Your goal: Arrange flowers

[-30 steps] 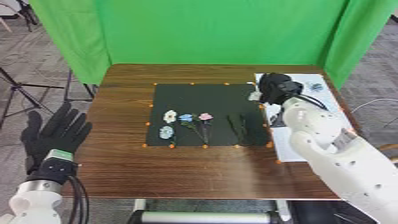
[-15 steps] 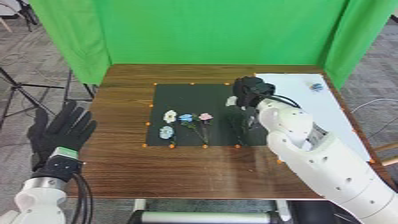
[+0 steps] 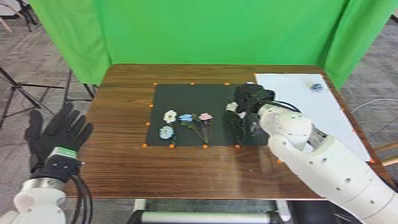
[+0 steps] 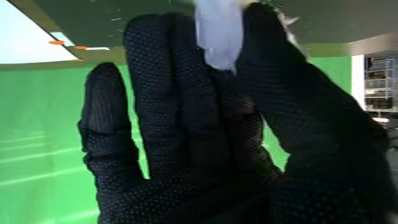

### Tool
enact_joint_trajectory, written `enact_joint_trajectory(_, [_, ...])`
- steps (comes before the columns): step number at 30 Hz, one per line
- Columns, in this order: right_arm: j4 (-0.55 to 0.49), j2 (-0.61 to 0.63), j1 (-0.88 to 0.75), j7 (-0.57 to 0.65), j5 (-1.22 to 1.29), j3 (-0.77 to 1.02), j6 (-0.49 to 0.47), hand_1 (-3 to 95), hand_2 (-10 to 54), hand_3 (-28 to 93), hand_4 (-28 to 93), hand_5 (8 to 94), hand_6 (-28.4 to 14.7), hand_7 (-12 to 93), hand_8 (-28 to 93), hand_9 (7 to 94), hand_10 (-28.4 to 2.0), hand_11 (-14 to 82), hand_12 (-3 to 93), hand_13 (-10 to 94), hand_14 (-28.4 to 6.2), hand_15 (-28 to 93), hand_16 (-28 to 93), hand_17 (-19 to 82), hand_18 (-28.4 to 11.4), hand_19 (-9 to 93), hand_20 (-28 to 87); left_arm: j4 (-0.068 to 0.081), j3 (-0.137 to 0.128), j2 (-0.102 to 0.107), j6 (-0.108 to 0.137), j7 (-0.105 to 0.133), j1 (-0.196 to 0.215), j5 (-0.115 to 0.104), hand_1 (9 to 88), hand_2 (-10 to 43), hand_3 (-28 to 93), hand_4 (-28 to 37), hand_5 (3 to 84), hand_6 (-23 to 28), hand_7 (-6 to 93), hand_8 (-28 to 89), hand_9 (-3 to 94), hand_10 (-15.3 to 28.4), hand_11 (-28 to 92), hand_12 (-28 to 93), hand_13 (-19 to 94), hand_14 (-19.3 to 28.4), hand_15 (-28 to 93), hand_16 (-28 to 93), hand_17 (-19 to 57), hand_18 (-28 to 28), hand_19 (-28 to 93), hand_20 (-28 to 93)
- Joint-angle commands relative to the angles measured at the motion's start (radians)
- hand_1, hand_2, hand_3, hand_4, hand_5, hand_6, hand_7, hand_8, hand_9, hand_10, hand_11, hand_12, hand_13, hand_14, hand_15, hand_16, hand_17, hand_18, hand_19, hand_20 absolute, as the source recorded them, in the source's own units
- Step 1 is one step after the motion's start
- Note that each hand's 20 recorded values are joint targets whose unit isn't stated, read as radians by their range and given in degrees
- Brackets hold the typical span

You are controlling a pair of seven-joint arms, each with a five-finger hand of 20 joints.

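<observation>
Black-gloved right hand: thumb and fingers pinching a white flower over the dark mat
Left hand: fingers straight, spread, beside the table
Pink flower: on the mat
Blue bloom: on white paper

Head view forward, downward; wrist close-up.

A green curtain hangs at twelve o'clock beyond the brown wooden table. Grey carpet spreads at three o'clock; dark stand legs splay between nine and ten o'clock.
</observation>
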Motion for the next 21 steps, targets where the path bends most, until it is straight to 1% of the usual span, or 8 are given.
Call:
enact_joint_trajectory(1, [-0.034, 0.014, -0.016, -0.001, 0.048, 0.029, -0.027, 51.5, -9.5, 72, -28, 63.8, -1.4, 38, -3, 68.1, -12.9, 21.2, 21.6, 60, -10.1, 44, 25, 31, -20.9, 76, 30, -0.006, -0.009, -0.001, 0.017, -0.003, 0.009, 0.015, 24.2, 15.8, 62, -28.3, 31.2, 5.0, 18.1, -11, 20.6, 12.5, 22, 7, 6, 10.4, 28, -10, -4.5, 10.1, 25, 9])
enact_joint_trajectory(2, [-0.038, 0.015, -0.018, -0.002, 0.046, 0.031, -0.026, 51.2, -9.5, 72, -28, 63.9, -1.6, 37, -3, 66.4, -13.3, 21.2, 19.5, 59, -10.8, 44, 22, 31, -20.8, 75, 29, -0.009, -0.011, 0.0, 0.012, 0.002, 0.016, 0.011, 24.4, 14.8, 64, -28.3, 32.0, 4.9, 18.3, -11, 20.7, 12.5, 22, 7, 6, 10.3, 28, -10, -4.5, 10.1, 25, 9])
enact_joint_trajectory(4, [-0.048, 0.02, -0.026, 0.0, 0.048, 0.043, -0.033, 48.4, -9.5, 75, -28, 63.4, -2.0, 35, -3, 63.1, -14.1, 19.8, 18.0, 55, -12.1, 45, 18, 30, -20.9, 75, 28, -0.007, -0.008, -0.001, 0.011, -0.003, 0.012, 0.015, 24.5, 14.0, 66, -28.3, 33.3, 4.6, 18.9, -11, 20.8, 12.4, 23, 8, 6, 10.3, 29, -10, -4.5, 10.1, 25, 9])
enact_joint_trajectory(9, [-0.044, 0.029, -0.023, 0.015, 0.05, 0.036, -0.009, 45.4, -9.5, 77, -28, 63.2, -1.9, 32, -3, 60.4, -15.0, 18.7, 17.3, 51, -13.2, 44, 16, 29, -21.2, 74, 27, -0.008, -0.008, 0.0, 0.012, -0.001, 0.017, 0.009, 24.8, 13.7, 67, -28.3, 33.7, 4.6, 19.2, -12, 20.9, 12.3, 23, 7, 6, 10.2, 29, -10, -4.5, 10.0, 25, 8])
enact_joint_trajectory(12, [-0.048, 0.036, -0.029, 0.019, 0.045, 0.043, -0.016, 43.8, -9.5, 80, -28, 64.2, -2.8, 26, -8, 59.6, -15.5, 18.3, 16.9, 49, -13.9, 44, 15, 28, -21.1, 74, 27, -0.009, -0.011, -0.001, 0.012, -0.002, 0.021, 0.01, 24.9, 13.7, 67, -28.3, 33.7, 5.3, 18.7, -12, 20.9, 12.3, 23, 7, 6, 10.2, 29, -10, -4.5, 10.0, 25, 8])
enact_joint_trajectory(18, [-0.058, 0.046, -0.044, 0.016, 0.054, 0.061, -0.027, 44.6, -9.5, 77, -28, 66.1, -0.2, 29, -5, 52.6, -17.0, 14.2, 15.0, 44, -14.9, 43, 13, 27, -21.3, 73, 26, -0.01, -0.02, -0.001, 0.012, -0.004, 0.028, 0.017, 25.2, 13.4, 67, -28.3, 34.0, 5.0, 19.0, -12, 20.9, 12.3, 23, 7, 6, 10.3, 29, -10, -4.5, 10.0, 25, 8])
enact_joint_trajectory(19, [-0.057, 0.045, -0.045, 0.016, 0.056, 0.062, -0.032, 44.6, -9.5, 77, -28, 66.5, -0.1, 29, -5, 51.1, -17.0, 13.3, 14.6, 43, -15.0, 42, 13, 27, -21.3, 72, 26, -0.012, -0.02, 0.0, 0.013, 0.0, 0.032, 0.012, 25.3, 13.4, 67, -28.3, 34.0, 5.0, 19.0, -12, 21.0, 12.3, 23, 7, 6, 10.2, 29, -10, -4.6, 10.1, 25, 8])
enact_joint_trajectory(21, [-0.06, 0.047, -0.05, 0.015, 0.068, 0.07, -0.042, 44.7, -9.5, 77, -28, 66.9, 0.2, 29, -5, 48.6, -17.4, 12.1, 14.0, 42, -15.2, 42, 12, 26, -21.2, 72, 26, -0.01, -0.02, -0.002, 0.011, -0.007, 0.029, 0.015, 25.3, 13.3, 67, -28.3, 34.0, 4.9, 19.0, -12, 21.0, 12.4, 23, 7, 6, 10.3, 29, -10, -4.6, 10.1, 25, 8])
